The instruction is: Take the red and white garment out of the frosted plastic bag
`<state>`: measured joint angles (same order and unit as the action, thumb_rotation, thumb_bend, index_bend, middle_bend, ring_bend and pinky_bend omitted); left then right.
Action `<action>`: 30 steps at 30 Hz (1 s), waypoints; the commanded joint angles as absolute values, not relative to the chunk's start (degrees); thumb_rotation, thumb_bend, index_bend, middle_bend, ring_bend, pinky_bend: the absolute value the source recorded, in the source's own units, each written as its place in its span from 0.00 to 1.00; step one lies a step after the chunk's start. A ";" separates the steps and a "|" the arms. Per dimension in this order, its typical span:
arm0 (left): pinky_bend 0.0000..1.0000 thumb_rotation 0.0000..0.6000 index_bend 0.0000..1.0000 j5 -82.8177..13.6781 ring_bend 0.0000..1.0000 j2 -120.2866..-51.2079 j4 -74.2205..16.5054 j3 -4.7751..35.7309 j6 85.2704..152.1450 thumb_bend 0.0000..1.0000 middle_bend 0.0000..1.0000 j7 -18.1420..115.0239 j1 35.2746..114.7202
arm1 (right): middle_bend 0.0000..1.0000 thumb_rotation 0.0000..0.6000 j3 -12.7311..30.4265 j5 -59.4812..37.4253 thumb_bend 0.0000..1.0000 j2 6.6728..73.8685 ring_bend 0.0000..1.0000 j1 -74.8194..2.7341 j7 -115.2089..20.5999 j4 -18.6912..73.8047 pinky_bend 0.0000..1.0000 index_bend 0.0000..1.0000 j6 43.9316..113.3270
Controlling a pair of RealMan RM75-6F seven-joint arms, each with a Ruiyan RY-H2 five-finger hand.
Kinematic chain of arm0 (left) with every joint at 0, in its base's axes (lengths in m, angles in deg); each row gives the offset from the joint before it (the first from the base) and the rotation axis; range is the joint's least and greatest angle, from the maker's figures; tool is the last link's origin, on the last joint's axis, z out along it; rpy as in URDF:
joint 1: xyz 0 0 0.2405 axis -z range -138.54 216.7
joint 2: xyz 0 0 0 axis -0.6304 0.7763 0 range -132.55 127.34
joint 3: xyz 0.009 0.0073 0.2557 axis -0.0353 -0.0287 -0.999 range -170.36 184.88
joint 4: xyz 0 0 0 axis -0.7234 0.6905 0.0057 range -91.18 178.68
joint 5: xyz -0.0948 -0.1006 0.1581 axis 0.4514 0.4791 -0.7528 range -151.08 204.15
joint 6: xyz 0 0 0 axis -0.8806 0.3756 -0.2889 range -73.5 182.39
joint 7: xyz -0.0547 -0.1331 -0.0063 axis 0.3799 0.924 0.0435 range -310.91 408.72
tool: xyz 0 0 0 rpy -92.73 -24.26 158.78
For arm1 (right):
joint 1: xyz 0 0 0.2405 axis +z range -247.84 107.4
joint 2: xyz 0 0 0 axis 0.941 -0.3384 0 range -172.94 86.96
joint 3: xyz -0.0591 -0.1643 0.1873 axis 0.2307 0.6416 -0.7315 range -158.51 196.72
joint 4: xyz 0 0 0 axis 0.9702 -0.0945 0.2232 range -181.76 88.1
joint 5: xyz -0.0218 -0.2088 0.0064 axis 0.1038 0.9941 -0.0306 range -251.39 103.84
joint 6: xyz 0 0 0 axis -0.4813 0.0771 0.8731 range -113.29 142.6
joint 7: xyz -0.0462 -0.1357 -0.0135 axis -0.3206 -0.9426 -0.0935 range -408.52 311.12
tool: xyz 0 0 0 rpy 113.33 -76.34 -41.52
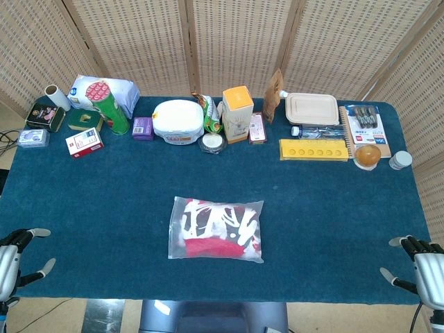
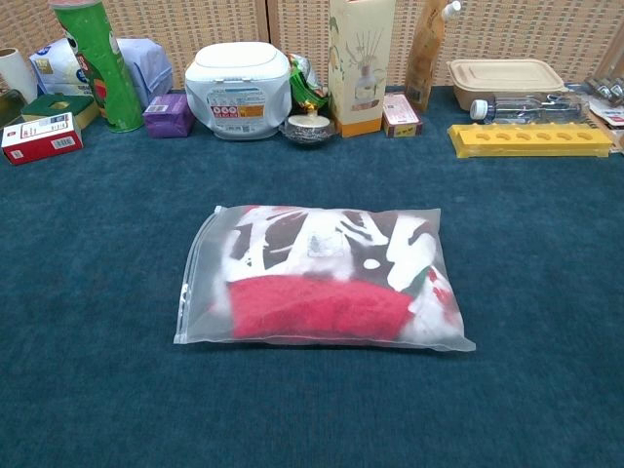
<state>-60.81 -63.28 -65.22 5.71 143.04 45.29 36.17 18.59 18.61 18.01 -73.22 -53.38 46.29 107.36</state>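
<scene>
Currently the blue table (image 1: 104,201) carries its clutter only along the far edge, which leaves the near and middle area free as working space. The plastic bag (image 2: 200,292) lies flat at the centre of that space, well apart from the row of boxes and containers behind it, so both arms can reach it without disturbing anything. Its zip strip appears to run down its left short side in the chest view, which suggests the opening faces the left arm. The garment (image 2: 322,307) is folded inside the bag, fully enclosed, red portion toward the near edge. The left hand (image 1: 15,257) and the right hand (image 1: 423,267) rest at the near corners, fingers spread, holding nothing, each well apart from the bag; removal is not yet begun.
</scene>
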 commanded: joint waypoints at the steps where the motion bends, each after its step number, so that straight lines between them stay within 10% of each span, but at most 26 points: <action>1: 0.31 1.00 0.33 -60.67 0.27 -63.36 -65.18 5.74 142.88 0.23 0.38 45.27 36.26 | 0.43 0.83 18.55 18.52 0.18 18.06 0.47 -73.13 -53.37 46.33 0.44 0.39 107.18; 30: 0.31 1.00 0.33 -61.07 0.27 -61.30 -65.37 6.55 143.99 0.23 0.37 44.76 36.35 | 0.42 0.83 18.53 26.04 0.17 17.07 0.47 -65.30 -50.63 51.17 0.44 0.33 99.56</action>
<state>-61.22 -61.47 -65.45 6.38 144.16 44.81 36.17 18.77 24.14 17.36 -67.78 -50.58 48.98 102.23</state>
